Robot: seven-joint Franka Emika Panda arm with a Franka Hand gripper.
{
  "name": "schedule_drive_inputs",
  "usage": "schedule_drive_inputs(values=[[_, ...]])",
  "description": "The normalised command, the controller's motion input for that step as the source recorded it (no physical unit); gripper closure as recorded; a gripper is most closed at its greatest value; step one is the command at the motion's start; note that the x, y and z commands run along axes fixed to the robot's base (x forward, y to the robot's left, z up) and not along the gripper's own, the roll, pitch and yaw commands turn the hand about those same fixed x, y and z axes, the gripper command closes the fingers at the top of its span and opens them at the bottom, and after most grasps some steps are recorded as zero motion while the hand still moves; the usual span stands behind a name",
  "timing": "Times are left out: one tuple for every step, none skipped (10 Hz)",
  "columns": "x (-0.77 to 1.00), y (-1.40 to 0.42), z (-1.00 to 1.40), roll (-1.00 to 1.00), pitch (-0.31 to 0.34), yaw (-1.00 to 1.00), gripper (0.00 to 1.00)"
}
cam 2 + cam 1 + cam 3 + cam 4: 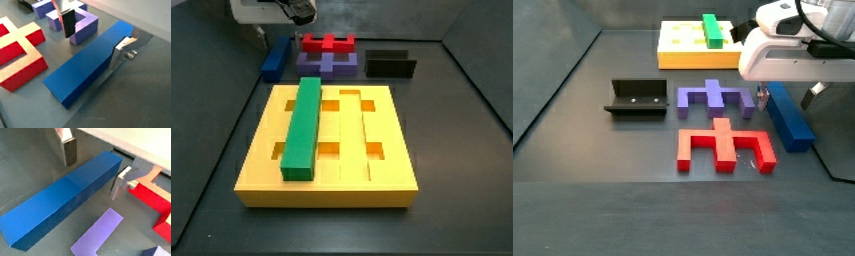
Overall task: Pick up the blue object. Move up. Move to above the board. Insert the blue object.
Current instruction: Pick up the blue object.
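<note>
gripper [95,36] down low with its fingers spread either side of the middle of the blue object [88,67], not squeezing it yet, big yellow board [326,187] well apart, blue object flat on the floor beside the purple block [715,98]

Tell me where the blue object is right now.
The blue object lies flat on the floor beside the purple block and red block; in both wrist views, the open gripper straddles its middle.
</note>
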Motion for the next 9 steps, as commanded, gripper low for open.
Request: schedule_drive_inputs(values=[[0.0, 0.0, -0.22, 0.02, -0.049, 0.07, 0.0], [0.02, -0.05, -0.23, 0.0, -0.054, 0.06, 0.0], [0.07, -0.1, -0.23, 0.0, -0.051, 0.09, 0.0], [0.07, -0.13, -0.21, 0.0, -0.05, 0.1, 0.0], [0.0, -0.11, -0.18, 0.0, -0.047, 0.09, 0.0], [0.0, -0.05, -0.17, 0.0, -0.036, 0.06, 0.0], [0.0, 0.0, -0.22, 0.0, -0.044, 0.05, 0.0], [-0.04, 0.0, -0.23, 0.02, -0.041, 0.03, 0.0], [-0.01, 0.0, -0.23, 0.01, -0.049, 0.02, 0.0]])
